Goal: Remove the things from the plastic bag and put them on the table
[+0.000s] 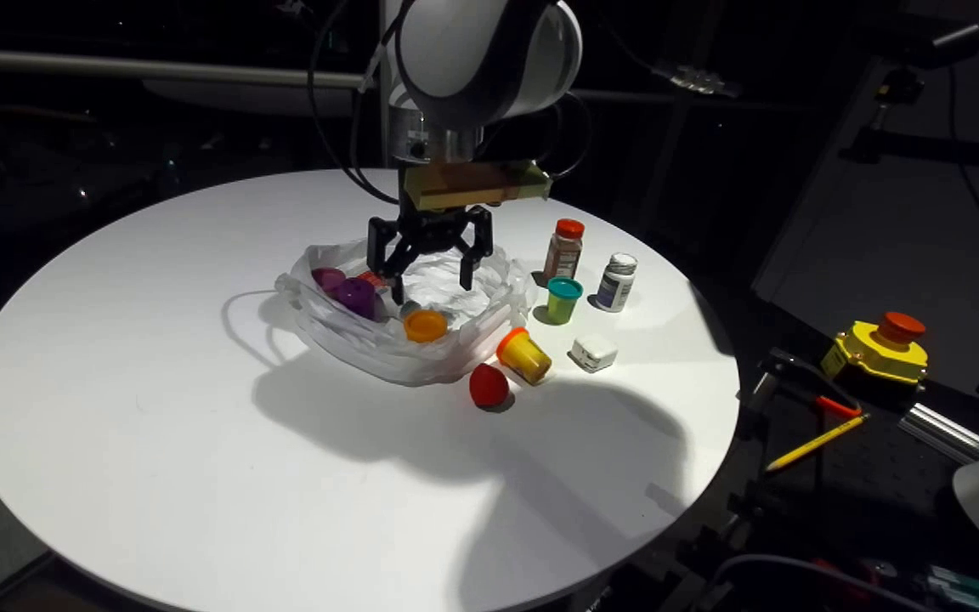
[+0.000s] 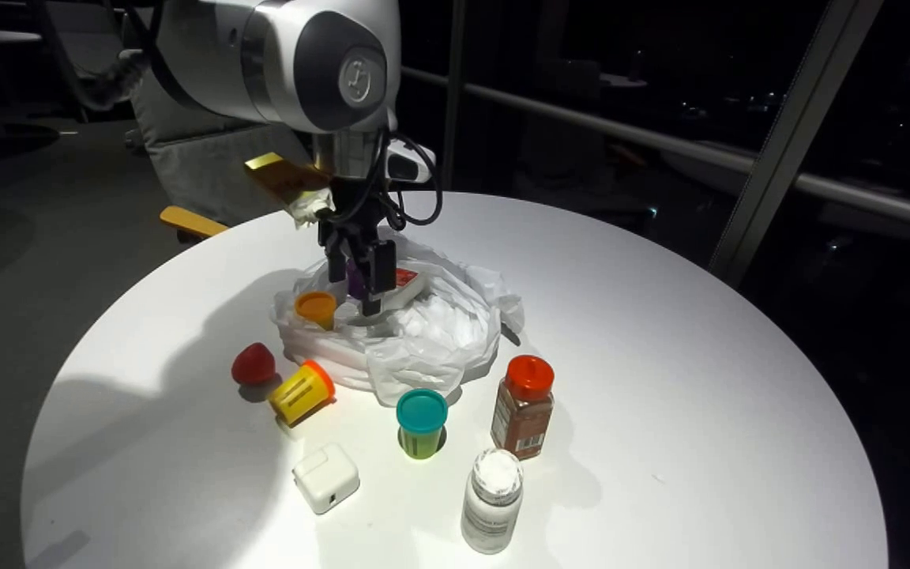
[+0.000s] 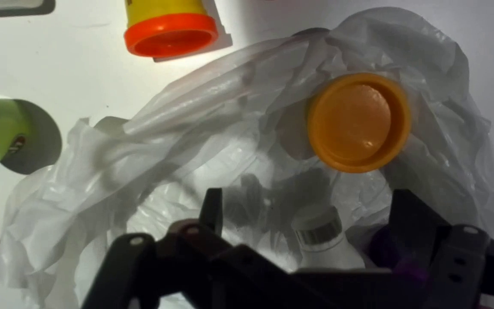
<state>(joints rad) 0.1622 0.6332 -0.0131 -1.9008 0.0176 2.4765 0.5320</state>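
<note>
The crumpled plastic bag (image 1: 421,365) lies open on the round white table (image 1: 158,442). Inside it are an orange-lidded tub (image 3: 358,122), a purple item (image 1: 358,297), a red-white packet (image 2: 406,276) and a white bottle (image 3: 320,234), partly hidden by the gripper in the wrist view. Over the bag's mouth my gripper (image 1: 432,287) points down, its fingers wide apart and holding nothing. Outside the bag on the table are a red item (image 2: 253,364), a tipped yellow tub (image 2: 301,393), a white block (image 2: 327,477), a green tub (image 2: 421,427), a red-capped jar (image 2: 524,407) and a white bottle (image 2: 492,502).
Off the table, a yellow device with a red button (image 1: 876,353) and a yellow pencil (image 1: 817,442) sit on a dark stand. A grey chair (image 2: 210,158) stands behind the table. The red-capped jar and green tub stand close to the bag's side.
</note>
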